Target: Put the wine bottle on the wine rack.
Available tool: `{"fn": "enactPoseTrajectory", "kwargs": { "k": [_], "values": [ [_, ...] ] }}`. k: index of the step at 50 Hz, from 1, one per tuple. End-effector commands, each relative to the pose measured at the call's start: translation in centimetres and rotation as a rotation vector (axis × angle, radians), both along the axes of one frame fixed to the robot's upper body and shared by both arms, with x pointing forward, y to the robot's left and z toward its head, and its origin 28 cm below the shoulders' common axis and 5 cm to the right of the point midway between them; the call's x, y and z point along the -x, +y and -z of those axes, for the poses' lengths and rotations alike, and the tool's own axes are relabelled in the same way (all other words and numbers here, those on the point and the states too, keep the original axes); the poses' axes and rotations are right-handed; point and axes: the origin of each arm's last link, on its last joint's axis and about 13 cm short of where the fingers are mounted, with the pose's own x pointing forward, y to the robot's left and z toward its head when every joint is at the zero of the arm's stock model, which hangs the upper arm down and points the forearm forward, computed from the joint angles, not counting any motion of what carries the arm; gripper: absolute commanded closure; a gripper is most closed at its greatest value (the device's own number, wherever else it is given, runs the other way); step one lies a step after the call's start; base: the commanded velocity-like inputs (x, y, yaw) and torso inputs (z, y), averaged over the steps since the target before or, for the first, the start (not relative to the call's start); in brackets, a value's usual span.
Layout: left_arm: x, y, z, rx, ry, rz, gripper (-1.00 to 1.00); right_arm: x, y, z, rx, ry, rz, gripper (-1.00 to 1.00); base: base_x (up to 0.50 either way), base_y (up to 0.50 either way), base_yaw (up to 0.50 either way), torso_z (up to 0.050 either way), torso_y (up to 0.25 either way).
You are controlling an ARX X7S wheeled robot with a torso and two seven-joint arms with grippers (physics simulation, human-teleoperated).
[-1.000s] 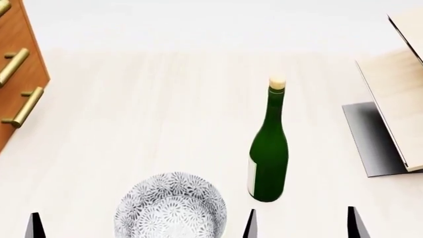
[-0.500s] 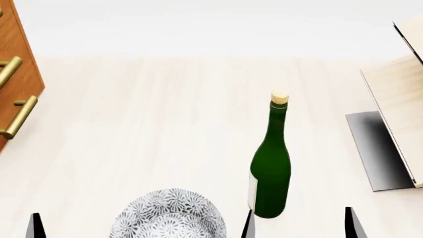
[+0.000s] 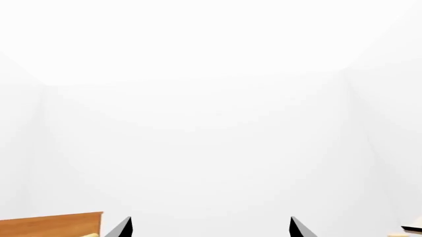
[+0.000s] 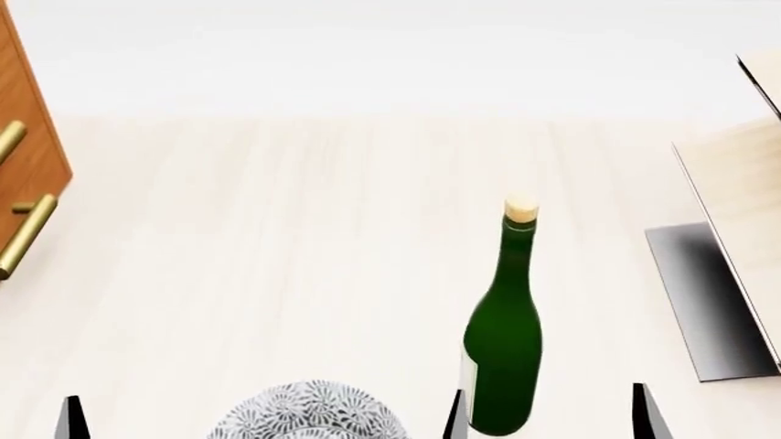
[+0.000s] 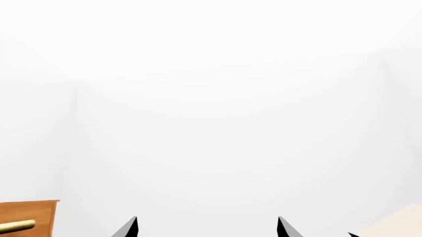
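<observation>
The wine bottle (image 4: pixel 503 320) stands upright on the pale table, dark green with a tan cork (image 4: pixel 521 208) and a pale label at its lower left side. The wine rack (image 4: pixel 736 210) of tilted light wood slabs on a grey metal base (image 4: pixel 701 302) is at the right edge, apart from the bottle. My right gripper (image 4: pixel 550 422) is open at the bottom edge, one fingertip (image 4: pixel 459 416) showing just beside the bottle's base. Only one left fingertip (image 4: pixel 73 416) shows there. Both wrist views show open, empty jaws: left gripper (image 3: pixel 210 226), right gripper (image 5: pixel 207 226).
A patterned grey-white bowl (image 4: pixel 311 416) sits at the bottom edge, left of the bottle. A reddish-brown cabinet (image 4: pixel 27 155) with brass handles stands at the left; it also shows as the cabinet (image 3: pixel 53 224) and the cabinet (image 5: pixel 26 215). A rack corner (image 5: pixel 399 222) is pale wood.
In the head view the bottle, bowl and rack have slid lower and the cabinet further left. Less of the bowl shows. The fingertips stay at the bottom edge.
</observation>
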Motion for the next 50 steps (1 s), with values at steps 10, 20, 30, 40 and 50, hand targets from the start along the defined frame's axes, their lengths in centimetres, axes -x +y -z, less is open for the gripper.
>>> {"fn": "enactPoseTrajectory", "kwargs": {
  "k": [10, 20, 30, 40, 50],
  "values": [
    [0.01, -0.05, -0.02, -0.001, -0.001, 0.001, -1.00, -0.07, 0.00, 0.02, 0.002, 0.004, -0.001, -1.00, 0.11, 0.00, 0.00, 0.000, 0.000],
    [0.02, -0.07, -0.03, -0.001, 0.001, 0.002, -1.00, -0.11, 0.01, 0.06, 0.002, 0.006, 0.001, -1.00, 0.11, 0.00, 0.00, 0.000, 0.000],
    [-0.04, -0.06, 0.11, -0.002, 0.002, 0.003, -1.00, -0.26, 0.09, 0.23, 0.013, 0.023, 0.015, -1.00, 0.11, 0.00, 0.00, 0.000, 0.000],
    [-0.01, -0.08, 0.08, -0.001, 0.003, 0.003, -1.00, -0.47, 0.17, 0.50, 0.019, 0.069, 0.010, -1.00, 0.00, 0.00, 0.00, 0.000, 0.002],
    [-0.02, -0.11, 0.11, -0.001, 0.003, 0.003, -1.00, -0.40, 0.18, 0.54, 0.013, 0.067, -0.007, -1.00, 0.00, -0.07, 0.00, 0.000, 0.000]
  ]
}}
